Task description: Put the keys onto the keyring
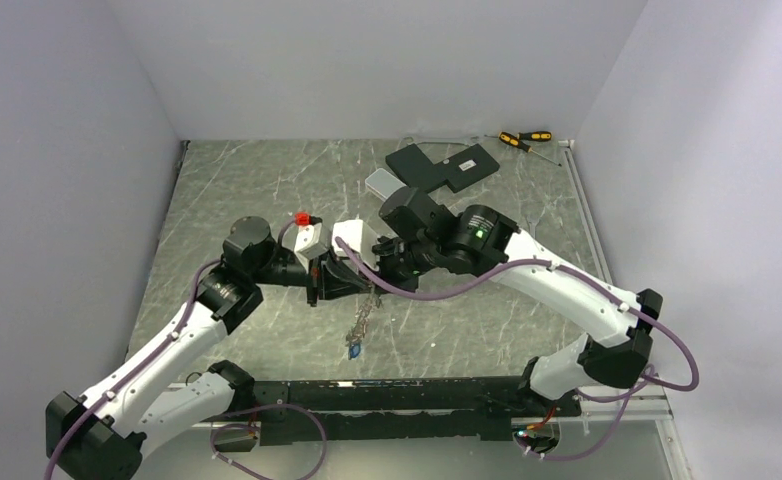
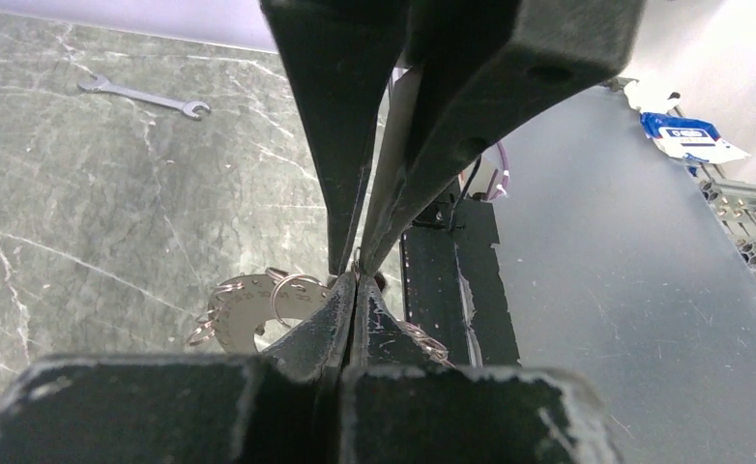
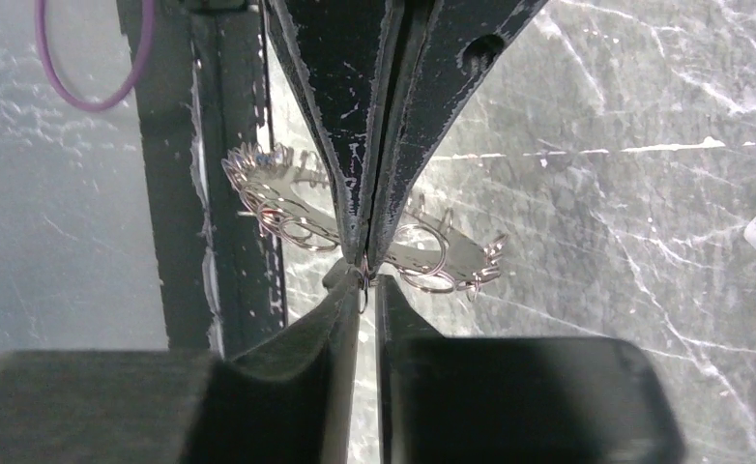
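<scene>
**A:** Both arms are nose to nose over the middle of the table (image 1: 257,190). Where's the keyring?

**B:** Right at the pinch. From the left wrist, the keyring (image 2: 242,314) shows just left of the left end effector (image 2: 355,290). Part of its plate is hidden behind that end effector, and small wire rings (image 2: 292,290) hang along its rim.

**A:** And the left end effector itself?

**B:** Clenched, tips pressed together with no gap. What sits between them, I cannot tell.

**A:** The right one?

**B:** The right end effector (image 3: 366,280) is clenched too, with only a sliver of gap. One of those wire rings peeks out at its tips. The keyring lies across just beyond them, stretching to both sides. The left arm's fingers (image 3: 335,116) reach in from the top of that view onto the same spot.

**A:** So it's tip to tip?

**B:** Touching, or as good as. Which one carries the keyring, I cannot tell. In the top view it trails from the meeting point toward the near edge, with a blue key (image 1: 353,350) at its low end.

**A:** Anything else out there?

**B:** A wrench (image 2: 142,95) lies flat on the table, well apart from the action.
</scene>
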